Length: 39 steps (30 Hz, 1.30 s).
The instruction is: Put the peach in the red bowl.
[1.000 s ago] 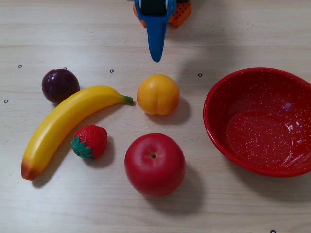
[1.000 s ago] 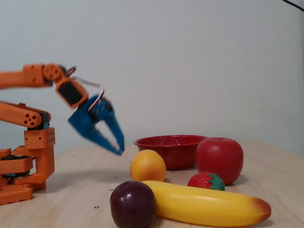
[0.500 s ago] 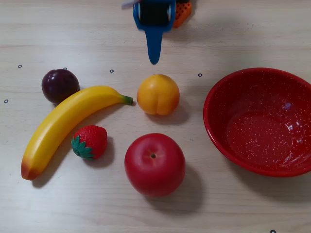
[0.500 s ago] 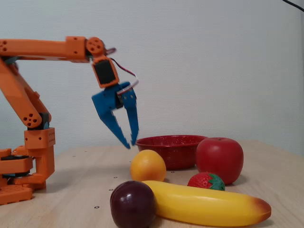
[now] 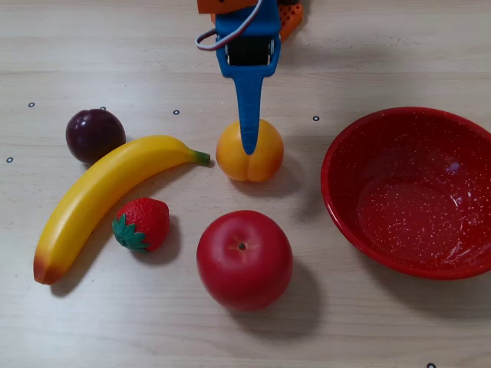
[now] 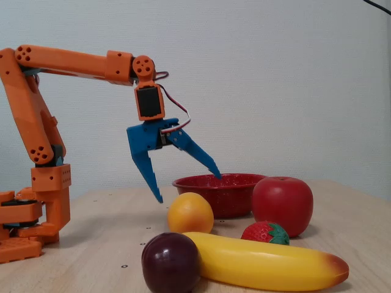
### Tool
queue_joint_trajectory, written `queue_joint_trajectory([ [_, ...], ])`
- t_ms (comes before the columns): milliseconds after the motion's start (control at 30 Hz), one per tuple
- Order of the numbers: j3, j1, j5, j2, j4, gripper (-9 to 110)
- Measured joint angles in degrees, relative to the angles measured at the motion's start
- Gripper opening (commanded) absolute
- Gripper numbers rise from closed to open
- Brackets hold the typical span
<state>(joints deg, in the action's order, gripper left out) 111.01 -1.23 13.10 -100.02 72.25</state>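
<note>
1. A peach [image 5: 249, 153], round and yellow-orange, sits on a pale wooden table [image 5: 368, 322] near the middle of the overhead view. It is free on the surface, not yet held.
2. The red bowl [image 5: 360, 230], speckled white and empty, rests to the peach's right in that view, near but apart, so the carry looks short.
3. Other fruit lie around: a red apple [image 5: 244, 259] in front, a strawberry [image 5: 143, 223], a banana [image 5: 107, 195] and a dark plum [image 5: 93, 134] to the left. None blocks the path to the bowl.
4. The orange arm [image 6: 73, 64] reaches out level from its base, wrist bent downward.
5. The blue gripper [image 6: 188, 186] hangs above the peach, fingers spread wide and empty, one fingertip [image 6: 158, 196] low just beside the fruit, apparently poised to descend around it.
</note>
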Motion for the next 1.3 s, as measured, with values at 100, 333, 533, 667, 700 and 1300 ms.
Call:
queue_joint_trajectory([
  [100, 0.0, 1.8, -0.1, 3.4, 0.1, 53],
  [333, 0.0, 1.5, -0.1, 10.0, -2.5, 54],
  [533, 0.0, 1.4, -0.1, 14.9, -6.8, 54],
  [667, 0.0, 1.5, -0.1, 15.7, -8.8, 53],
  [700, 0.0, 1.5, -0.1, 15.7, -8.8, 53],
  [1300, 0.0, 1.0, -0.4, 16.6, -8.9, 44],
])
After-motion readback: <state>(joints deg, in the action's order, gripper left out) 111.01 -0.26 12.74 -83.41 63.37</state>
